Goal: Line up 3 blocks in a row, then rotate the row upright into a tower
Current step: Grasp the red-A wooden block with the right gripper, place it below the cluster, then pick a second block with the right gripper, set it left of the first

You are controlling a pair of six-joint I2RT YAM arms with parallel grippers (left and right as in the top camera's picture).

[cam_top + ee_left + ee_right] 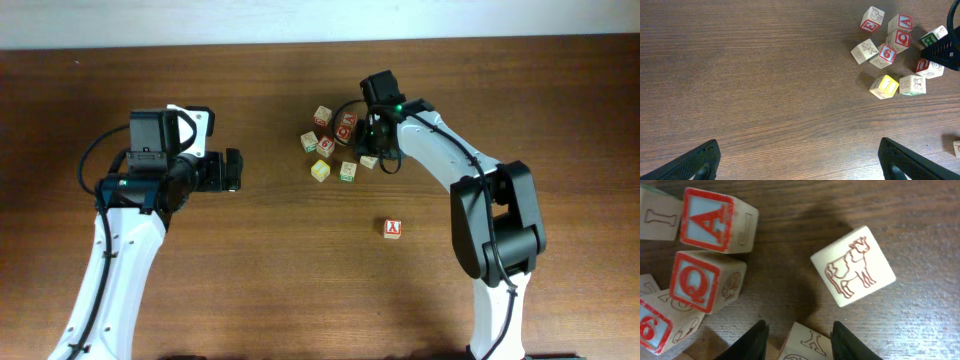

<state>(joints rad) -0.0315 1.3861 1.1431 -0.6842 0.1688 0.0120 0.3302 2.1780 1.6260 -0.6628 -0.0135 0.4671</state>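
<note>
— Where are the blocks?

— Most sit in a cluster near the middle of the worktop (200,300), toward its far edge. The red block (393,228) lies alone, well apart from the cluster on the side of the near edge. One green block (346,172) sits at the cluster's near side, just beside the yellow block (320,170). Another green one (930,39) is right by my right pincer (372,140).

— What is that pincer doing?

— Its fingers (757,340) stand partly apart on either side of the Y block (807,342). I cannot tell whether they press on it. The cow block (854,266) lies tilted near it, and the A block (707,220) and Q block (696,282) sit further off.

— And the left?

— My left pincer (232,170) is spread wide and holds nothing, well apart from the cluster toward the left edge.
</note>
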